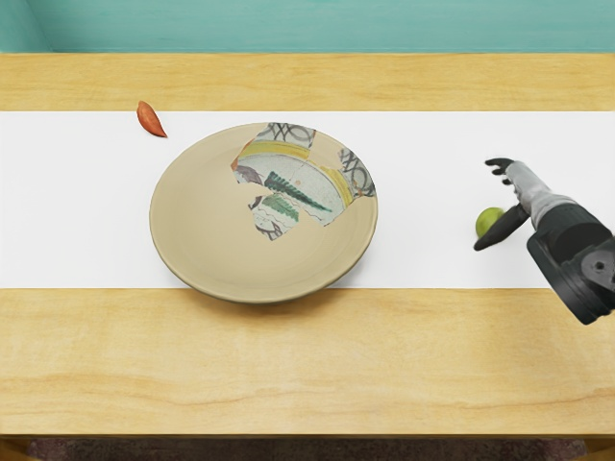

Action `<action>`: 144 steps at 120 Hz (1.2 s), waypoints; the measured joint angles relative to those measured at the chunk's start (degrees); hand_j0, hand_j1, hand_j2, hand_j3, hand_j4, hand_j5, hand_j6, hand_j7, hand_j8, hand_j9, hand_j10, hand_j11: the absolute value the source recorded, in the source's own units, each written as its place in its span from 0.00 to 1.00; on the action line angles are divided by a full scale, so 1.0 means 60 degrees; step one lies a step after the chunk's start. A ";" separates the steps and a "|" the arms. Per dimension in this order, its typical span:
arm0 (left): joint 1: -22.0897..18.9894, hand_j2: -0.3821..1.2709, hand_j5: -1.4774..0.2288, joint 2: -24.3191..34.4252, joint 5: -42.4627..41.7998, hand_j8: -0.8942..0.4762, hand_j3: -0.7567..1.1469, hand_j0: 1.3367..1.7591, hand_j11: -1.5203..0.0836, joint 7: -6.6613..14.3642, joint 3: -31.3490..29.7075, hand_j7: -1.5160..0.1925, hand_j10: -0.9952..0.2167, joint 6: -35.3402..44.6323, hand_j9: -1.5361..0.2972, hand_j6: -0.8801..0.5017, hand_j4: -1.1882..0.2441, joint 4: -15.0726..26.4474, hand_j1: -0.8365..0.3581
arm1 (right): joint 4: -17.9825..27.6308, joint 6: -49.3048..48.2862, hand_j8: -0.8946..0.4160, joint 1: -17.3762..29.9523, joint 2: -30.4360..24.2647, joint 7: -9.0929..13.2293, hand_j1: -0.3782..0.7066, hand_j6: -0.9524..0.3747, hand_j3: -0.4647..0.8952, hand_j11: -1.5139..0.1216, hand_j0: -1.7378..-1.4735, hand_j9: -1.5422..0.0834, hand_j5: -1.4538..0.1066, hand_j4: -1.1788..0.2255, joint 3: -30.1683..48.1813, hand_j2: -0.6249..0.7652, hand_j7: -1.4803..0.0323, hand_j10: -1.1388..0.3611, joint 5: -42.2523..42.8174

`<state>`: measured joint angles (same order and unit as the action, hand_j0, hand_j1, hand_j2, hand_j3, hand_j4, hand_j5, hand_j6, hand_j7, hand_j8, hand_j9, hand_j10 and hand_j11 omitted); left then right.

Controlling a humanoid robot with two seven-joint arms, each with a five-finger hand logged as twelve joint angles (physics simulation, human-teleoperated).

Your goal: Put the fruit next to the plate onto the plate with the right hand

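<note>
Head view: small green fruit, lime-like (487, 222), sits on white table runner (86, 211), right of plate (207, 240) and apart from it. Right hand (525, 198) just beside fruit, fingers (498, 167) spread wide, thumb low against fruit's right side; contact unclear, nothing held. Plate carries no fruit. Judgement: reach done; grasp, lift, carry left and release all remain.

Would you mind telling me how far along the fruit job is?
Done: the right hand is beside the green fruit. In hand: nothing lifted; the fruit lies on the white runner, right of the plate, fingers spread around it. Left: grasping, carrying and placing it on the plate.
</note>
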<state>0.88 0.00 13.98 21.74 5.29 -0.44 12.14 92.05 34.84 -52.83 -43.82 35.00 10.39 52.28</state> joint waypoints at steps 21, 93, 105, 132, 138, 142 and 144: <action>0.0000 0.23 0.87 0.0000 0.0000 0.65 0.40 0.76 0.95 0.0000 0.0000 0.89 0.82 0.0000 0.84 0.64 0.83 -0.0001 0.99 | -0.0064 0.0025 0.47 0.0049 0.0018 0.0000 0.33 0.51 0.34 0.71 0.30 0.73 0.70 0.64 -0.0145 0.41 0.74 0.57 -0.0008; 0.0000 0.23 0.87 0.0000 0.0000 0.65 0.40 0.76 0.95 -0.0004 0.0002 0.89 0.82 0.0000 0.84 0.64 0.83 0.0000 0.99 | -0.0181 0.0027 0.47 0.0530 0.0047 0.0016 0.57 0.34 0.34 0.53 0.31 0.56 0.57 0.41 -0.0124 0.40 0.54 0.53 0.0328; 0.0000 0.23 0.87 0.0000 0.0001 0.65 0.40 0.76 0.95 -0.0003 0.0003 0.89 0.82 0.0000 0.84 0.64 0.83 0.0005 0.99 | -0.0205 0.0041 0.39 0.0611 0.0062 0.0021 0.57 0.23 0.34 0.52 0.32 0.57 0.58 0.39 -0.0124 0.40 0.53 0.46 0.0309; 0.0000 0.23 0.87 0.0000 0.0001 0.65 0.40 0.76 0.95 -0.0001 0.0004 0.89 0.82 0.0000 0.84 0.64 0.83 0.0001 0.99 | -0.0394 0.0023 0.34 0.0776 0.0197 0.0034 0.66 0.20 0.34 0.51 0.34 0.56 0.56 0.36 -0.0120 0.56 0.51 0.47 0.0344; 0.0000 0.23 0.87 0.0000 0.0002 0.65 0.40 0.76 0.95 -0.0003 0.0004 0.89 0.82 0.0000 0.84 0.64 0.83 0.0000 0.99 | -0.0415 0.0019 0.33 0.0811 0.0225 0.0029 0.64 0.19 0.34 0.51 0.34 0.55 0.55 0.37 -0.0119 0.51 0.50 0.46 0.0314; 0.0000 0.23 0.87 0.0000 0.0002 0.65 0.40 0.76 0.95 -0.0003 0.0004 0.89 0.82 0.0000 0.84 0.64 0.83 0.0000 0.99 | -0.0425 0.0021 0.33 0.0827 0.0239 0.0030 0.63 0.18 0.34 0.51 0.34 0.54 0.55 0.36 -0.0117 0.49 0.50 0.45 0.0316; 0.0000 0.23 0.87 0.0000 0.0002 0.65 0.40 0.76 0.95 -0.0004 0.0004 0.89 0.82 0.0000 0.84 0.64 0.83 0.0001 0.99 | -0.0429 0.0022 0.33 0.0834 0.0243 0.0030 0.63 0.18 0.34 0.50 0.34 0.54 0.55 0.36 -0.0117 0.49 0.50 0.45 0.0322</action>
<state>0.88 0.00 13.99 21.72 5.31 -0.44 12.15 89.48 34.97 -47.83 -42.36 35.18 9.69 54.21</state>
